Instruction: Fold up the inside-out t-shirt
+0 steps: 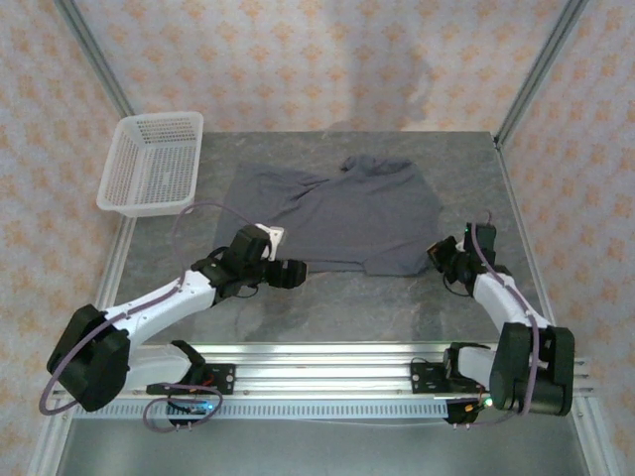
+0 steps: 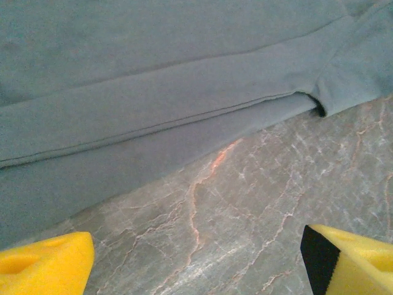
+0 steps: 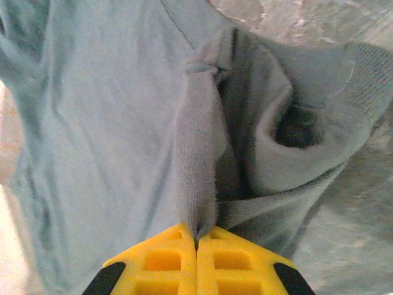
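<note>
The right jaws were clamped tight on a pinched ridge at the edge of the t-shirt (image 3: 110, 123), apparently to lift that side for a fold. The left jaws stood wide apart and empty over bare counter (image 2: 245, 215), the t-shirt's near edge just ahead of them, seemingly poised for a matching grip. The garment lay spread ahead of both.

Lab booth: aluminium frame (image 1: 93, 58), patterned walls (image 1: 298, 59)

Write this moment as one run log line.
left claw: open, over table by t-shirt hem | right claw: shut on t-shirt fold
</note>
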Tool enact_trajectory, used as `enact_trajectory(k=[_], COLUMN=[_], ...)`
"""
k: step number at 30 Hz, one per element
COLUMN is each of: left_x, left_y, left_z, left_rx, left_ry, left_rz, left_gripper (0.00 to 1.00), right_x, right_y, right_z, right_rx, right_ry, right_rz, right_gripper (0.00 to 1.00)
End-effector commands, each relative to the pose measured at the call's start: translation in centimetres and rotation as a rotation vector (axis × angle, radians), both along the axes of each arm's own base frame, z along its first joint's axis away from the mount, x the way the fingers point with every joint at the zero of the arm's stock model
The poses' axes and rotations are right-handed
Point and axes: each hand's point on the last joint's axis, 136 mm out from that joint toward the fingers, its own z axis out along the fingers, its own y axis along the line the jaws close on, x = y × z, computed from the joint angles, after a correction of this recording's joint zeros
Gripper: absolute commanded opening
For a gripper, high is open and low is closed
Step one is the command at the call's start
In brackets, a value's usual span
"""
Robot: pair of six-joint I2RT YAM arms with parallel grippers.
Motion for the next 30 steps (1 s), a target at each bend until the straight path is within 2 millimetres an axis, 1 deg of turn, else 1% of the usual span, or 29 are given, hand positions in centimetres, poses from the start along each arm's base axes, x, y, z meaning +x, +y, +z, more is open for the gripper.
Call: enact_trajectory(k=[1, 5, 8, 11, 13, 15, 16, 17, 19, 20, 21, 23, 24, 26, 30], left_x=[1.2, 1.2, 1.1, 1.1, 1.0, 1.0, 1.0, 1.0, 1.0, 1.0, 0.9, 0.9, 0.9, 0.9, 1.0], left_y=[-0.2, 0.2, 0.7, 1.2, 1.2, 1.2, 1.3, 1.5, 1.7, 1.8, 1.8, 2.0, 2.0, 2.0, 1.7], left_z=[1.1, 1.1, 1.3, 1.1, 1.1, 1.1, 1.1, 1.1, 1.1, 1.1, 1.0, 1.0, 0.9, 0.8, 0.7], left_rx=[0.010, 0.030, 0.036, 0.055, 0.057, 0.054, 0.055, 0.058, 0.062, 0.065, 0.069, 0.075, 0.077, 0.077, 0.068], left_ry=[-0.032, -0.031, -0.043, -0.048, -0.045, -0.044, -0.045, -0.045, -0.050, -0.052, -0.051, -0.050, -0.049, -0.048, -0.045], left_rz=[0.032, 0.044, 0.060, 0.079, 0.077, 0.081, 0.086, 0.092, 0.100, 0.103, 0.105, 0.108, 0.109, 0.108, 0.100], left_gripper=[0.89, 0.88, 0.89, 0.89, 0.88, 0.89, 0.89, 0.88, 0.89, 0.89, 0.88, 0.88, 0.88, 0.88, 0.89], right_x=[3.0, 6.8, 10.0, 11.9, 12.9, 13.4, 13.4, 13.4, 12.7, 12.0, 11.1, 8.6, 7.3, 4.8, 0.6], right_y=[0.1, -0.4, 0.0, -0.5, -1.0, -1.1, -1.1, -1.2, -1.6, -1.9, -2.3, -3.1, -3.1, -2.2, 1.9], right_z=[1.1, -0.9, -2.0, -2.9, -3.1, -3.0, -2.6, -2.0, -0.7, 0.1, 0.7, 1.5, 1.8, 1.6, 0.8], right_rx=[0.099, 0.116, 0.143, 0.113, 0.087, 0.077, 0.077, 0.072, 0.046, 0.024, -0.005, -0.076, -0.094, -0.104, -0.067], right_ry=[0.051, 0.153, 0.185, 0.223, 0.245, 0.257, 0.255, 0.239, 0.212, 0.198, 0.190, 0.178, 0.159, 0.127, 0.096], right_rz=[-0.117, -0.168, -0.143, -0.138, -0.133, -0.117, -0.108, -0.099, -0.092, -0.085, -0.085, -0.093, -0.086, -0.055, 0.061], right_gripper=[0.00, 0.00, 0.00, 0.00, 0.00, 0.10, 0.16, 0.18, 0.21, 0.21, 0.21, 0.22, 0.22, 0.23, 0.27])
